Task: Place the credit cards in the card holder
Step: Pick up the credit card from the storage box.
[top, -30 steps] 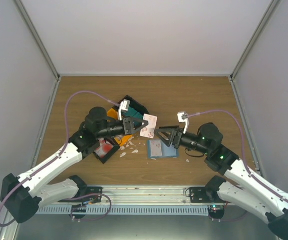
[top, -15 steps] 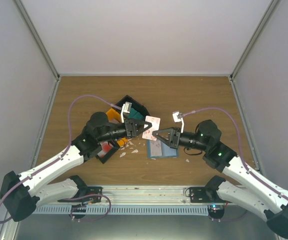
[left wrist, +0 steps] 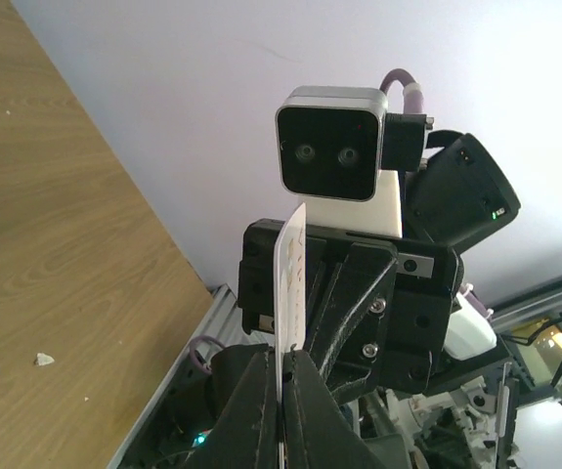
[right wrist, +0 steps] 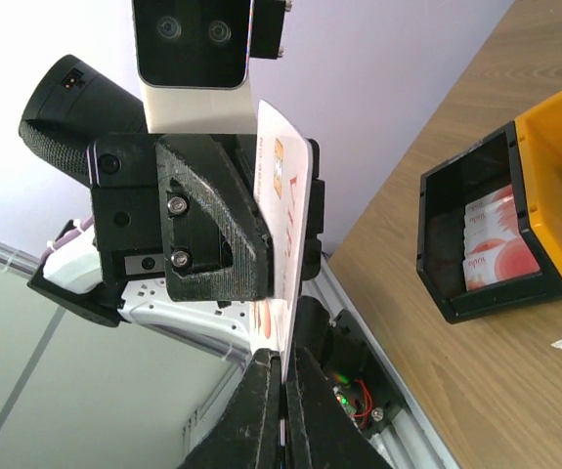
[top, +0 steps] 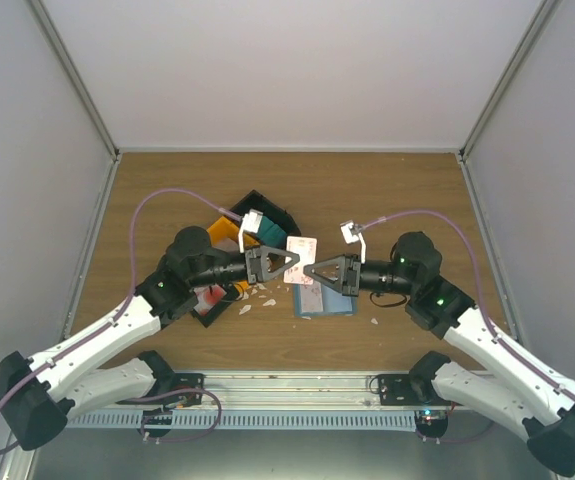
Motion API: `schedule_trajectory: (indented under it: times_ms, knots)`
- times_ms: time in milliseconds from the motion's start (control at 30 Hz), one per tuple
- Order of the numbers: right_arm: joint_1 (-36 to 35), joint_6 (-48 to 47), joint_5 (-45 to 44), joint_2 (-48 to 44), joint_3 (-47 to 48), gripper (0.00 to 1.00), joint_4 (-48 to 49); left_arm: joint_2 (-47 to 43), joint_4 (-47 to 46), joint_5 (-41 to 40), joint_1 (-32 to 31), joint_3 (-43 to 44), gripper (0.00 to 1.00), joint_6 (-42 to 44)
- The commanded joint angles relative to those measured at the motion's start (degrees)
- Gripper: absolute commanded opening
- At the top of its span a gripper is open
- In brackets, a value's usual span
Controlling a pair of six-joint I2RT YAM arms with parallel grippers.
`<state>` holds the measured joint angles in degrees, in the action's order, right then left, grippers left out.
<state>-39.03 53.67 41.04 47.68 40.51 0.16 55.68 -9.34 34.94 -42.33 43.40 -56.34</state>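
A white credit card with red marks (top: 302, 246) hangs in the air between the two arms, above the table. My left gripper (top: 294, 264) is shut on one edge of it and my right gripper (top: 308, 270) is shut on the opposite edge. In the left wrist view the card (left wrist: 291, 278) stands edge-on, pinched by my left gripper (left wrist: 282, 357). The right wrist view shows the card's face (right wrist: 285, 230) clamped in my right gripper (right wrist: 282, 360). The slate-blue card holder (top: 325, 299) lies flat on the table just below the right gripper.
A black-and-orange bin (top: 229, 228) sits under the left arm, holding teal cards (top: 272, 243) and red-and-white cards (right wrist: 496, 249). Small white scraps (top: 253, 295) lie beside the bin. White walls stand on three sides of the wooden table (top: 387, 195).
The right gripper, open a second ago, has moved in and shut on the card. The left gripper loosened briefly and is shut on it again. Both arms have drawn closer together.
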Motion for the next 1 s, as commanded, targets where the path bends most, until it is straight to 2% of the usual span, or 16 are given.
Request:
schedule_trajectory:
  times_ms: [0,100,233,300,467,633,867,967]
  knots:
    - [2.45,-0.99,-0.93,-0.26,1.79,0.0,-4.58,-0.26,1.63,4.07,-0.41,1.04,0.0,4.47]
    - [3.77,-1.7,-1.06,-0.83,1.72,0.05,-6.66,-0.33,4.31,2.64,0.1,1.46,0.0,6.56]
    - [4.86,-6.68,-7.4,-2.12,1.93,0.48,-14.62,-0.78,7.17,-3.44,0.23,0.44,0.0,7.82]
    - [5.22,-9.33,-12.75,-2.77,1.99,0.58,-19.34,-0.4,8.82,-7.69,0.23,0.09,0.0,8.76]
    - [5.41,-13.59,-30.82,-1.4,2.31,0.66,-29.64,2.29,11.13,-18.13,-0.06,-1.83,0.0,10.89]
    - [5.38,-12.97,-46.38,4.51,4.36,0.69,-37.78,7.84,1.62,-18.24,-1.71,-5.37,0.0,10.38]
    - [5.91,-11.21,-47.42,6.71,1.05,0.75,-40.13,17.28,-4.78,-20.87,-5.55,-5.66,0.0,8.28]
    - [6.49,-9.72,-45.64,9.8,-0.84,0.76,-39.57,21.85,-7.58,-19.14,-5.9,-5.9,0.0,6.52]
